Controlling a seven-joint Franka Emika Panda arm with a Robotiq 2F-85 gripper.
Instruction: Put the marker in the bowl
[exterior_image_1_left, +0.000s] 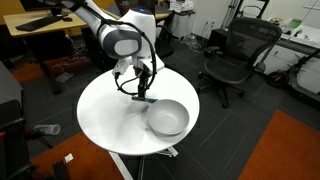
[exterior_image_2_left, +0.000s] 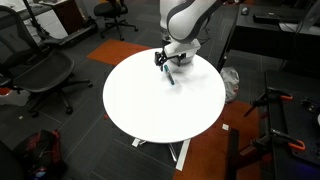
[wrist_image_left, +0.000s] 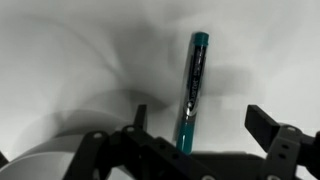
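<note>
White round table (exterior_image_1_left: 105, 112) carries the grey bowl (exterior_image_1_left: 167, 118) close to its near rim, leaving bare top open across the rest. The teal marker (wrist_image_left: 192, 85) lies flat near the bowl, between the 2 wide-spread fingers (wrist_image_left: 262, 122) of the gripper (wrist_image_left: 198, 116), gripped by neither. Dark carpet and office chairs (exterior_image_1_left: 240, 50) ring the table.

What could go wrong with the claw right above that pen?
1. In the wrist view only the near end of the marker lies between the fingers of the open gripper, so a grip there might let it tilt or slip out.
2. The marker is thin and lies on a smooth table; closing could roll it away.
3. The bowl sits near the table's edge, so a bump might push it off.
</note>
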